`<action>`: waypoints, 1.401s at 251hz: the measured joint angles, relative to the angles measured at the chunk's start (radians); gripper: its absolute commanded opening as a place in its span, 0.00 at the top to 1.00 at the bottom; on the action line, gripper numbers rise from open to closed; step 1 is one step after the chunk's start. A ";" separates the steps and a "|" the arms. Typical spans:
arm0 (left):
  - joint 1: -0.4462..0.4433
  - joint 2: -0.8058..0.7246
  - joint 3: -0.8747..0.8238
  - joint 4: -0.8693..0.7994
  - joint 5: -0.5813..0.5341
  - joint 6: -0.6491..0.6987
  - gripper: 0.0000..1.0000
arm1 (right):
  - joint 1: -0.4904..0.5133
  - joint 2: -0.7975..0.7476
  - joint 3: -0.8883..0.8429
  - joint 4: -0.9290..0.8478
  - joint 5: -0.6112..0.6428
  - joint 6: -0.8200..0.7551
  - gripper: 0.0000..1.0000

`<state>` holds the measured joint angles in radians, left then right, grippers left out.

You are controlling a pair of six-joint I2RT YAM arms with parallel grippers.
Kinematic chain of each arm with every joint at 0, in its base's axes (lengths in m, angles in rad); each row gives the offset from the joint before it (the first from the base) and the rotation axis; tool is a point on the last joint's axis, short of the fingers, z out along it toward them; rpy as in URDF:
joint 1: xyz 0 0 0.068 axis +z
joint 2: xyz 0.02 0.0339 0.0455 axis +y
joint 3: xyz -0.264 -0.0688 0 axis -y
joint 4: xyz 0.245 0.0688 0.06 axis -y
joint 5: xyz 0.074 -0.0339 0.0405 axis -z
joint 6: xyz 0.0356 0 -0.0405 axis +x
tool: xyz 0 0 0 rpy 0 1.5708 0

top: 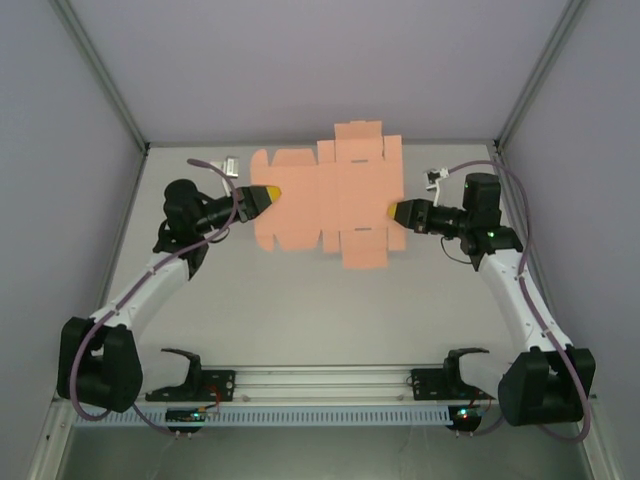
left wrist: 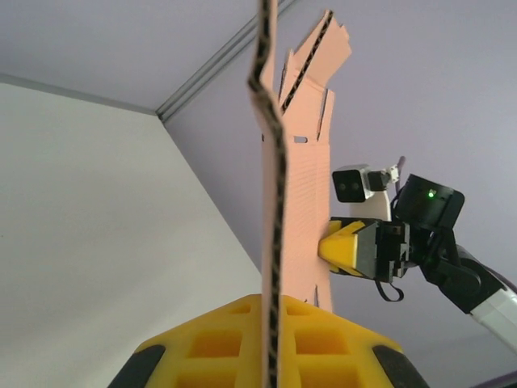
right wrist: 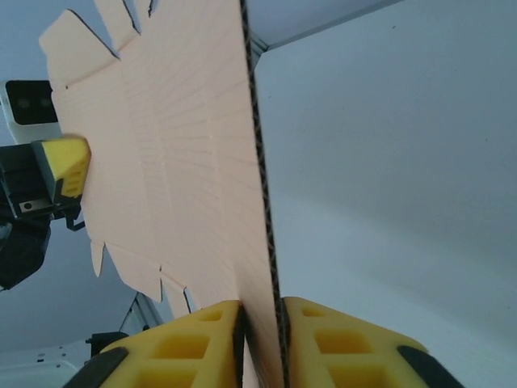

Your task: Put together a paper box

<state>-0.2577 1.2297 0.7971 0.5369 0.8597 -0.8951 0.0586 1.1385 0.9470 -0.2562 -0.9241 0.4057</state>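
As I hold the salmon-pink flat card cut-out [top: 335,195] | left gripper [top: 265,197] clenched, right gripper [top: 393,211] closing on opposite edges | seems light, bendy; pinch near folds.

The flat salmon-pink paper box [left wrist: 303,202], seen almost edge-on, stands up from between the yellow fingers of the left gripper [left wrist: 271,339], while the right gripper [left wrist: 329,248] closes on its far edge.
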 measured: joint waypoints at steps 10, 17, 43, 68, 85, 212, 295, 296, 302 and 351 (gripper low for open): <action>0.000 -0.003 -0.004 -0.015 -0.011 0.006 1.00 | 0.000 0.000 0.001 -0.005 0.003 -0.011 0.92; 0.001 -0.005 -0.009 -0.026 -0.019 0.010 1.00 | 0.001 0.000 0.003 -0.010 0.005 -0.019 0.99; 0.002 -0.011 -0.026 -0.061 -0.043 0.026 0.74 | 0.008 0.004 0.013 -0.042 0.023 -0.048 1.00; 0.010 -0.018 -0.030 -0.140 -0.093 0.072 0.00 | 0.023 0.034 0.037 -0.087 0.079 -0.113 1.00; 0.016 -0.032 -0.030 -0.232 -0.150 0.117 0.01 | 0.042 0.074 0.059 -0.119 0.131 -0.180 1.00; 0.020 -0.078 -0.027 -0.705 -0.405 0.337 0.00 | 0.297 0.578 0.247 -0.170 0.526 -0.626 1.00; -0.031 0.079 -0.010 -0.607 -0.346 0.307 0.00 | 0.493 0.587 0.077 0.250 0.928 -0.922 1.00; -0.032 0.085 -0.006 -0.607 -0.346 0.307 0.00 | 0.494 0.587 0.074 0.254 0.932 -0.927 1.00; -0.037 0.104 0.005 -0.607 -0.344 0.307 0.00 | 0.503 0.587 0.056 0.283 0.959 -0.955 1.00; -0.053 0.183 0.148 -0.599 -0.322 0.311 0.00 | 0.584 0.570 -0.024 0.434 1.132 -1.145 1.00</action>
<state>-0.3111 1.4132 0.9451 -0.0624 0.5381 -0.5846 0.6426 1.7081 0.9234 0.1776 0.2077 -0.7395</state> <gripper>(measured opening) 0.995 0.049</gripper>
